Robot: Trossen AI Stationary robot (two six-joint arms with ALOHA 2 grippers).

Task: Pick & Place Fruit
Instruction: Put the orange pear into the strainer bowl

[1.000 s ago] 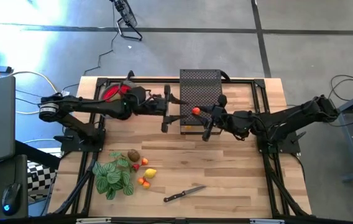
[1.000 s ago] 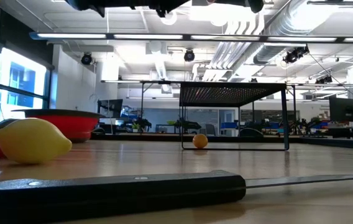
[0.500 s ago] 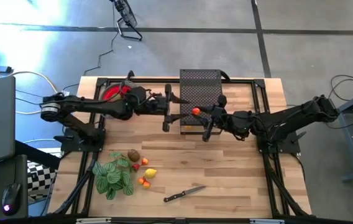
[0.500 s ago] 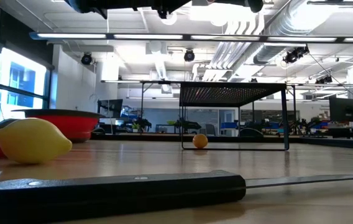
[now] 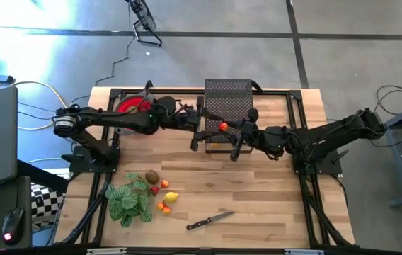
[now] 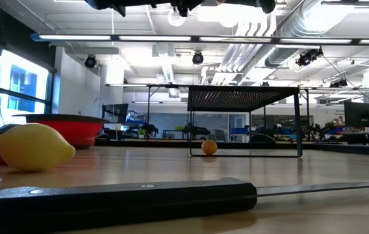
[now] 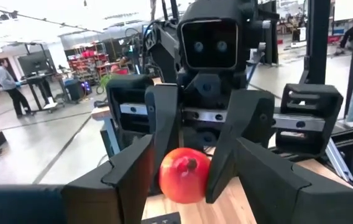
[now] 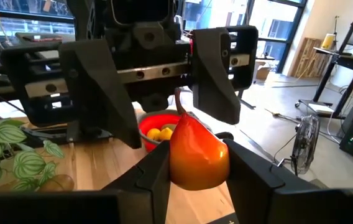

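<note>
A red-orange fruit with a short stem is held in the air by my right gripper, near the black mesh rack. My left gripper faces it from the table's left, open, its fingers either side of the fruit without touching it. The other fruit rests on the table by the leafy plant: a kiwi, a lemon and small orange pieces. A small orange fruit sits on the table under the rack. Yellow fruit lies in the red bowl. My right gripper pinches the red-orange fruit by its two sides between its two fingers. It comes level from the table's right. The fruit is lifted clear of the table, stem toward my left gripper.
A black-handled knife lies near the near edge, filling the front of the low view. The lemon and the red bowl show at that view's left. Bare wood lies between the rack and the knife.
My left gripper has moved toward the table's right, closing on the fruit held by the right gripper, and has stayed open. The right gripper and the fruit have kept still.
</note>
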